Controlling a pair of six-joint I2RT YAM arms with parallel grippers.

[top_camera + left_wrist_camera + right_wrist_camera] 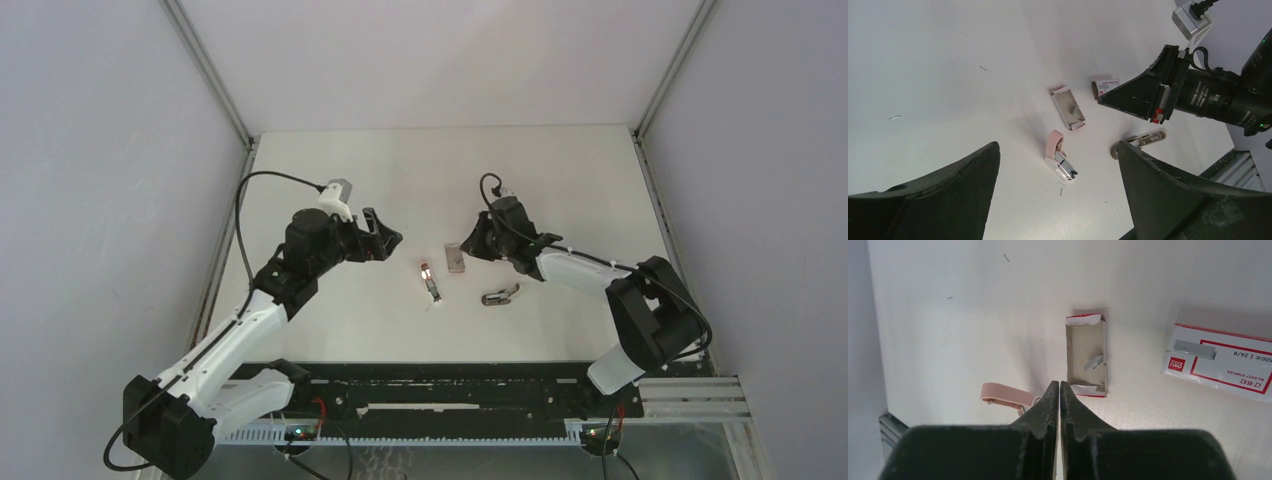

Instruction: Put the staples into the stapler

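The stapler (430,280) lies open at mid-table, its pink lid (1005,394) swung up and its metal channel (1066,167) exposed. The staples' inner tray (1080,347) lies just beyond it, holding a small bent silvery piece (1094,363). The white red-printed box (1220,362) rests to the tray's right, with a grey strip (1195,349) showing on its face. My right gripper (1059,385) hovers shut just short of the tray, nothing visible between its fingers. My left gripper (1058,146) stands wide open above and left of the stapler, apart from it.
A dark grey-brown tool (500,295) lies right of the stapler, near my right arm. Single loose staples (894,118) are scattered on the white table. Frame rails and walls bound the table on the left (225,250) and right.
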